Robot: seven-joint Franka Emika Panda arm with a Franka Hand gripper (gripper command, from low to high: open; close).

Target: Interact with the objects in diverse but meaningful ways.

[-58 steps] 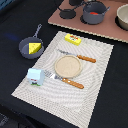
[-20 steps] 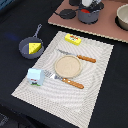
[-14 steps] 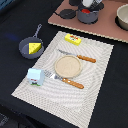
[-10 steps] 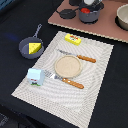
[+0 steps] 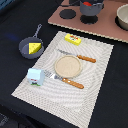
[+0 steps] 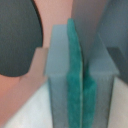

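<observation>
In the wrist view my gripper (image 6: 74, 35) is shut, its teal pads (image 6: 75, 80) closed on the grey pot's wall, over a pink stove top (image 6: 55, 12) beside a dark round shape (image 6: 17, 40). In the exterior view a grey pot (image 5: 91, 11) is held above the stove board (image 5: 107, 27) with a red tomato (image 5: 87, 4) in it. A dark frying pan (image 5: 30, 47) holds the yellow cheese wedge (image 5: 34, 47). On the striped placemat (image 5: 95, 95) lie a yellow box (image 5: 73, 39) and a white-blue milk carton (image 5: 34, 77). I cannot make out the gripper in the exterior view.
A tan plate (image 5: 67, 65) sits mid-placemat, with a knife (image 5: 80, 57) behind it and a fork (image 5: 67, 81) in front, both orange-handled. A cream-white bowl (image 5: 122, 17) stands at the exterior view's right edge. A dark burner (image 5: 67, 13) lies beside the grey pot.
Red still shows in the grey pot above the stove, as it did earlier. Everything on the placemat and in the frying pan has stayed put.
</observation>
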